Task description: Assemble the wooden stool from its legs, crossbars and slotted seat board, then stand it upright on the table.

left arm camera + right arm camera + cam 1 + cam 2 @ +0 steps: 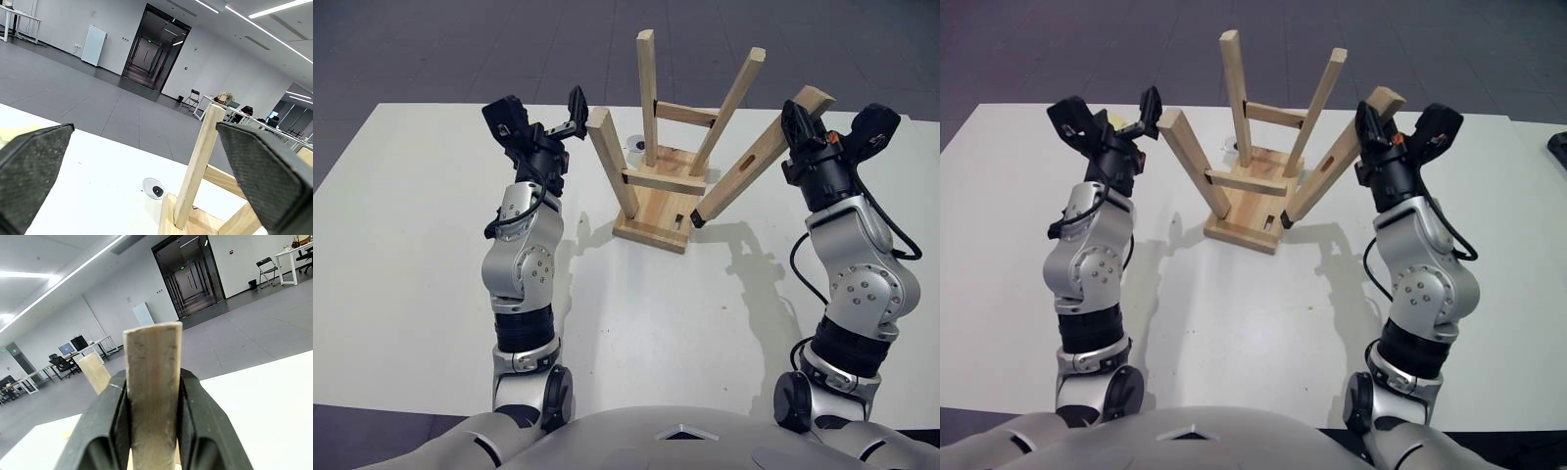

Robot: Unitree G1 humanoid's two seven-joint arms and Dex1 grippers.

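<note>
The wooden stool lies upside down in the middle of the table, its slotted seat board (651,223) flat on the surface and its legs pointing up. One crossbar joins the two back legs; the other is fixed only to the left front leg. My right gripper (800,119) is shut on the upper end of the right leg (754,162), which leans outward from the board's right corner. The right wrist view has that leg's end (151,362) clamped between the pads. My left gripper (563,116) is open beside the top of the left leg (612,162), touching nothing. Its pads (29,166) stand wide apart.
A small clear round container (636,145) sits on the white table (411,225) just behind the stool. Bare tabletop spreads to the left, right and front of the stool. Dark floor lies beyond the far edge.
</note>
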